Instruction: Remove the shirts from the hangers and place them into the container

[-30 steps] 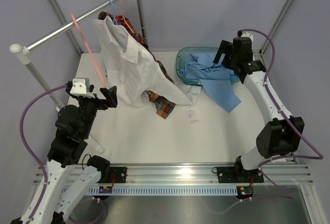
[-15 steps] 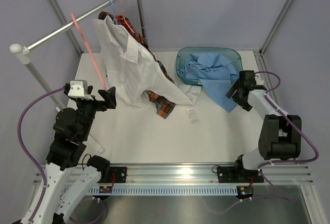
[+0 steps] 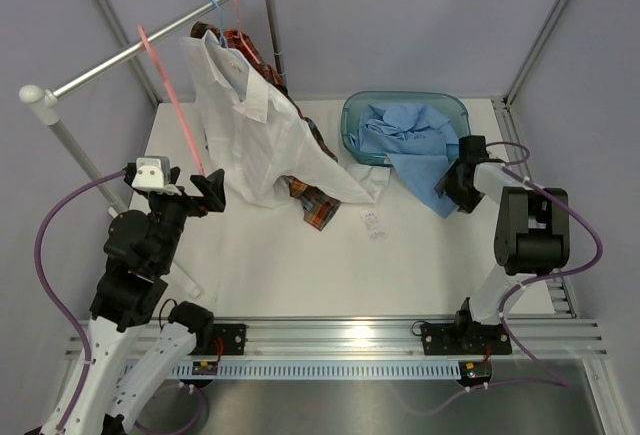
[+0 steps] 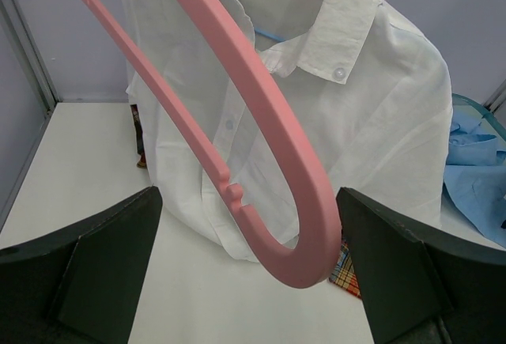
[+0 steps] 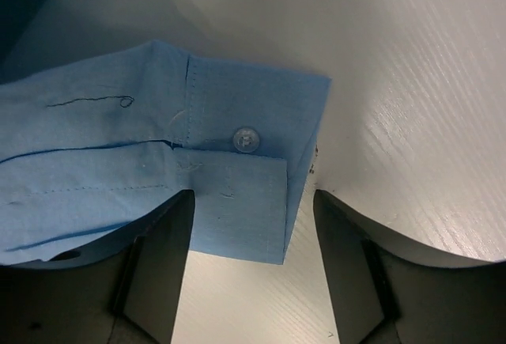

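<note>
Since a second ago the right gripper [image 3: 452, 188] has dropped from above the container [image 3: 400, 97] to the table [image 3: 300, 275] just in front of it, while the left arm has barely shifted; the right gripper's fingers now stand apart on either side of the buttoned cuff [image 5: 237, 194] of the light blue shirt [image 3: 410, 140], not pinching it, though whether one finger already brushes the cloth cannot be told. That shirt lies bunched in the teal container at the table's far right, one sleeve trailing over the near rim onto the table. The left gripper [image 3: 213, 190] is spread wide, an empty pink hanger [image 4: 261, 107] hanging between its fingers without visible contact; the hanger's hook sits on the silver rail [image 3: 110, 65]. The white shirt [image 3: 255, 135] hangs from the rail's far end, its hem resting on the table; the plaid shirt [image 3: 315, 210] shows behind and beneath it.
</note>
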You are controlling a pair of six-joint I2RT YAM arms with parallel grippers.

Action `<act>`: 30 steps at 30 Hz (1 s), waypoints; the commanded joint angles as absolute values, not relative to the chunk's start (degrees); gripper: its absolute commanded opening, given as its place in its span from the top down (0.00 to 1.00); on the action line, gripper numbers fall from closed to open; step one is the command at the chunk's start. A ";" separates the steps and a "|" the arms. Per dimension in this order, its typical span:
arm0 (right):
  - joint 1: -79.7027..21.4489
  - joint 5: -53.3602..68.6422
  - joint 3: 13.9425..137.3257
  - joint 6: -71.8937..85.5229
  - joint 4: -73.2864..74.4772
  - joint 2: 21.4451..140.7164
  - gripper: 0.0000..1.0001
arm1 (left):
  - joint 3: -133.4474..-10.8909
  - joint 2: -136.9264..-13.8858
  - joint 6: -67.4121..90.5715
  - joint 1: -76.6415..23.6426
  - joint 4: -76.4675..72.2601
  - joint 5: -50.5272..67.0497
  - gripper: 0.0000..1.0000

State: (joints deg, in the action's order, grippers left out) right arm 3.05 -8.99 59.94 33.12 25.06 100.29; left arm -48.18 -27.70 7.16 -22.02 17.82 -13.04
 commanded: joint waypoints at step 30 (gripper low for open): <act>3.43 -2.03 64.34 28.04 20.22 95.73 1.00 | -47.90 -26.98 7.21 -21.71 14.59 -12.83 0.01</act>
State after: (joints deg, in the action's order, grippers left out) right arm 3.27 -5.58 64.29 30.13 25.82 102.15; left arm -48.16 -27.16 7.14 -22.02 17.82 -13.06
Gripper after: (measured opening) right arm 0.011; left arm 0.988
